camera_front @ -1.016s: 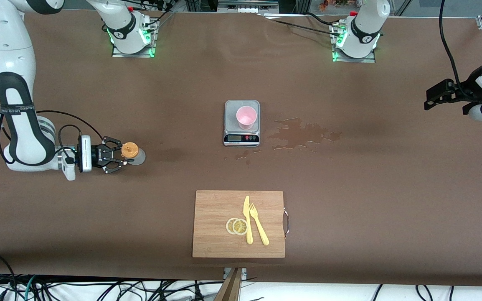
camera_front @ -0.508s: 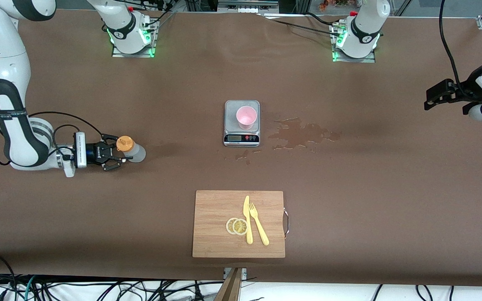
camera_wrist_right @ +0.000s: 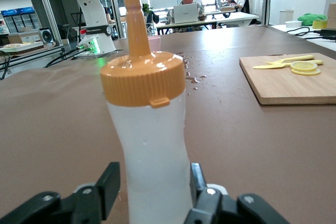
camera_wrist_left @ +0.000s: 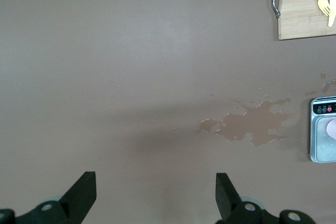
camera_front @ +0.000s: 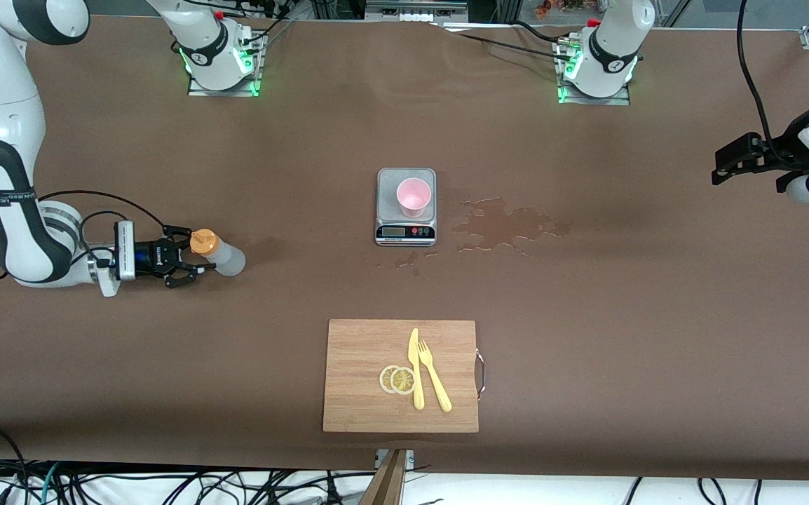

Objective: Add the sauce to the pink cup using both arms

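My right gripper [camera_front: 191, 261] is low at the right arm's end of the table, its fingers [camera_wrist_right: 107, 187] set on either side of the sauce bottle [camera_front: 221, 256]. The bottle stands upright on the table, orange cap up. My jaws look slightly parted around its body, with a sliver of gap on each side, though from this close I cannot say for certain that neither pad touches it. The pink cup [camera_front: 413, 198] sits on a small kitchen scale [camera_front: 406, 228] at mid-table, well apart from the bottle, with a wet spill [camera_front: 506, 224] just beside the scale toward the left arm's end. Nearer the front camera lies a wooden cutting board [camera_front: 362, 379] with lemon slices [camera_front: 398, 379], a yellow knife [camera_front: 416, 368] and a yellow fork [camera_front: 434, 375]. My left gripper [camera_wrist_left: 155, 195] waits over bare table at the left arm's end, jaws wide and empty.
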Robot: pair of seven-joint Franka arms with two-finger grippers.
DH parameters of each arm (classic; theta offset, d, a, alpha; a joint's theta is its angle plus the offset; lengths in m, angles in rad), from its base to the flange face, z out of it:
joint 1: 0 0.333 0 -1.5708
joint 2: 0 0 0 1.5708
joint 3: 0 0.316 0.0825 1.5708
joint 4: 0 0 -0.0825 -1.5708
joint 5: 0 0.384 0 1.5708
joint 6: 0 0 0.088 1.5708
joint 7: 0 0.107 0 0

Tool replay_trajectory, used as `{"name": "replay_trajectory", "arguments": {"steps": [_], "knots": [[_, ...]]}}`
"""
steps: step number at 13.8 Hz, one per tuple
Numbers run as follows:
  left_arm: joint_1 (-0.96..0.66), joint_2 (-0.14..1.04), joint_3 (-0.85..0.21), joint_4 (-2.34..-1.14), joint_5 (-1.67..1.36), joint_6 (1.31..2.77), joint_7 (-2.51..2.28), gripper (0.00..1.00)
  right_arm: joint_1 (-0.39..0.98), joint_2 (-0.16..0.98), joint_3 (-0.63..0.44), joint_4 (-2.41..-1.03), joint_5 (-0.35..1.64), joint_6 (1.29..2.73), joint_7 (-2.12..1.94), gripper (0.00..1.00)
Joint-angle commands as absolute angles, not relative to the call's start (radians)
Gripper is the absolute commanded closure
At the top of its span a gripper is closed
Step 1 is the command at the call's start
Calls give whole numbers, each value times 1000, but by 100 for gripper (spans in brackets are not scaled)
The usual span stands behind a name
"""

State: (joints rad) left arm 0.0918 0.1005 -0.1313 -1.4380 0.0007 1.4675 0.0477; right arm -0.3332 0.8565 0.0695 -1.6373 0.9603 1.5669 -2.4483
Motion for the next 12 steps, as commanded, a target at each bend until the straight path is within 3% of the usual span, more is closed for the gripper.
{"name": "replay_trajectory", "arguments": {"steps": [1, 12], "knots": [[95, 101, -133, -1436, 0, 1457, 40, 0, -370, 871, 92, -1556, 887, 1539, -2445, 0], [94, 103, -133, -1436, 0, 1457, 40, 0, -312, 508, 89, -1499, 418, 1586, -1999, 0]]}}
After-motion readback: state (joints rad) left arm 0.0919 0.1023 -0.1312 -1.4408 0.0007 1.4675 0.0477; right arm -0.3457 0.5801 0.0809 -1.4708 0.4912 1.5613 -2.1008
